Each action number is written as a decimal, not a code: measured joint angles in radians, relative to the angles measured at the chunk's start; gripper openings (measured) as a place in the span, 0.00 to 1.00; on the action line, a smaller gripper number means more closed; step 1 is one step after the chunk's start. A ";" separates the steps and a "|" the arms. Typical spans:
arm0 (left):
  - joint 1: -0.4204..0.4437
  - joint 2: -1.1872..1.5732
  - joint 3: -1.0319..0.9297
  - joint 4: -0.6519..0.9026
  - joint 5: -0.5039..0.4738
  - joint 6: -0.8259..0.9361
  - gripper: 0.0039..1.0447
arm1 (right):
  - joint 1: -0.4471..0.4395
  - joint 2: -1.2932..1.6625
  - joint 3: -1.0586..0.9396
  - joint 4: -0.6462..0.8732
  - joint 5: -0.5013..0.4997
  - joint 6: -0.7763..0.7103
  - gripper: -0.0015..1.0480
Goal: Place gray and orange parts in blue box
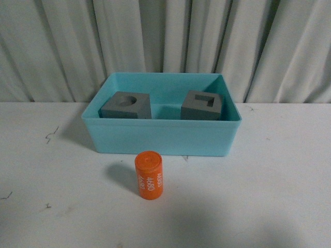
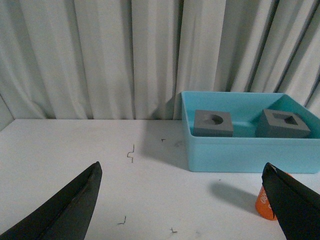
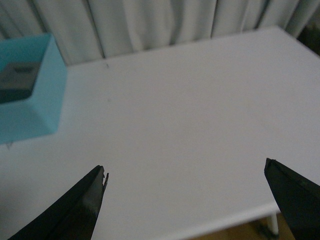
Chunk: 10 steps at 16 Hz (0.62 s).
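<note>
Counter [image 1: 279, 196] white, scuffed; blue box [image 1: 160, 137] on it holds both gray cubes, round-recess cube [image 1: 126, 106] left, slotted cube [image 1: 201, 106] right. Orange cylinder [image 1: 149, 174] stands upright outside, just before the box; left tool [image 2: 181, 167] and right tool [image 3: 185, 166] spread, empty.

Behind your bench [image 1: 269, 181] you have a pale grey-white curtain [image 1: 165, 36] hanging in deep vertical folds across the whole back. The bench top is white and matte, and you can see a few small dark scuffs [image 1: 51, 135] toward its left side. The light is soft and even, with only faint shadows. Your right wrist view shows one bench edge, a pale leg [image 3: 274, 226] below it and a blurred strip of brownish floor [image 3: 235, 234].
</note>
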 joint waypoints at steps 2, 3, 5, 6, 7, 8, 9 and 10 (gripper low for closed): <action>0.000 0.000 0.000 0.000 0.000 0.000 0.94 | 0.027 0.175 0.073 0.139 -0.169 -0.127 0.94; 0.000 0.000 0.000 0.000 0.000 0.000 0.94 | 0.071 0.264 0.110 0.138 -0.261 -0.232 0.94; 0.000 0.000 0.000 0.000 0.000 0.000 0.94 | 0.142 0.420 0.164 0.071 -0.381 -0.440 0.94; 0.000 0.000 0.000 0.000 0.000 0.000 0.94 | 0.186 0.509 0.201 0.025 -0.412 -0.569 0.94; 0.000 0.000 0.000 0.000 0.000 0.000 0.94 | 0.225 0.581 0.237 0.014 -0.414 -0.677 0.94; 0.000 0.000 0.000 0.000 0.000 0.000 0.94 | 0.272 0.682 0.287 0.042 -0.401 -0.816 0.94; 0.000 0.000 0.000 0.000 0.000 0.000 0.94 | 0.307 0.775 0.323 0.092 -0.393 -0.891 0.94; 0.000 0.000 0.000 0.000 0.000 0.000 0.94 | 0.324 0.819 0.342 0.102 -0.387 -0.908 0.94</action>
